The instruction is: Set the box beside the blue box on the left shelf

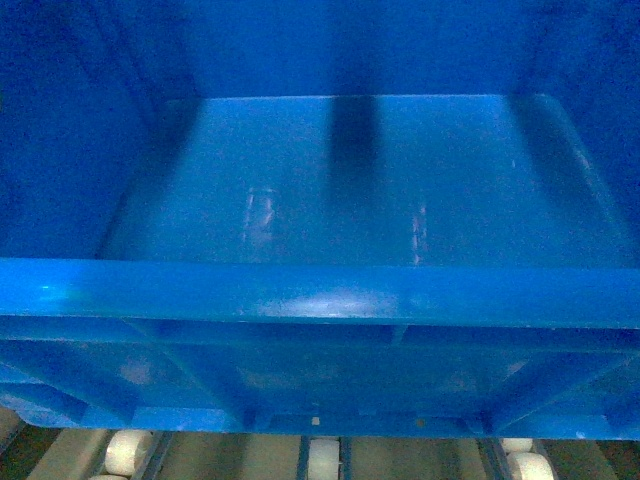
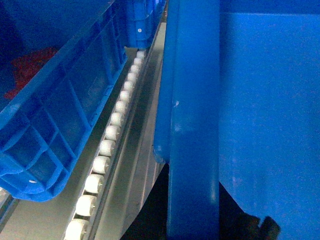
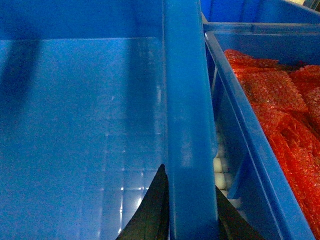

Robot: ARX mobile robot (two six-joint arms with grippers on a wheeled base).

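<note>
Across the head view, the box (image 1: pixel 330 190) fills nearly everything, its near rim level and its base just above the white rollers of the left shelf (image 1: pixel 323 458). Both wrist views look along a side rim. The right gripper (image 3: pixel 192 210) has a dark finger (image 3: pixel 150 215) inside the wall and another outside it, so it is clamped on the right rim. The dark fingers of the left gripper (image 2: pixel 262 227) show on both sides of the left rim, so it is clamped there too. On the left sits a neighbouring blue crate (image 2: pixel 55 115) with one roller track (image 2: pixel 107 147) between it and the box; on the right another crate holds red bubble-wrap bags (image 3: pixel 280 100).

The box seems to be at or close to set-down. To do this well, keep both sides level, slide it straight along the tracks without yawing into either crate, and let it bear fully on the rollers before loosening any grip.
</note>
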